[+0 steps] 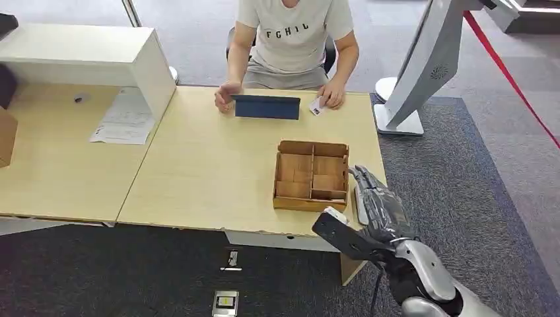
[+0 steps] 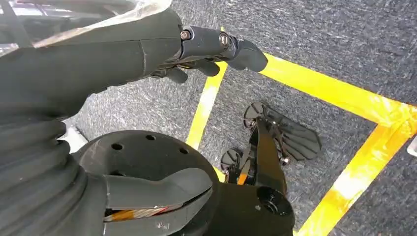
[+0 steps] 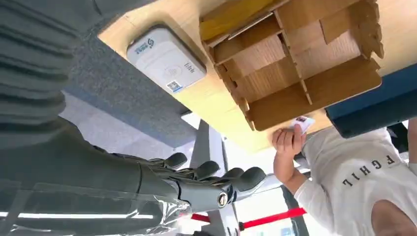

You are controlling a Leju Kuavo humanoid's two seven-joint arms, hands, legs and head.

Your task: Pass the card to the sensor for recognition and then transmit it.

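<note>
Right hand [image 1: 380,205] hovers empty with fingers spread beside the wooden box [image 1: 311,175], right over the white sensor [image 3: 166,60], while the card [image 1: 316,106] sits across the table [image 1: 198,165] in the person's hand [image 1: 332,94], so reach far forward, palm ready.

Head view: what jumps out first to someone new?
The robot's right hand, empty with fingers extended, hovers at the table's near right edge beside the wooden divider box. Across the table, a seated person holds a small card next to a dark blue folder.
</note>
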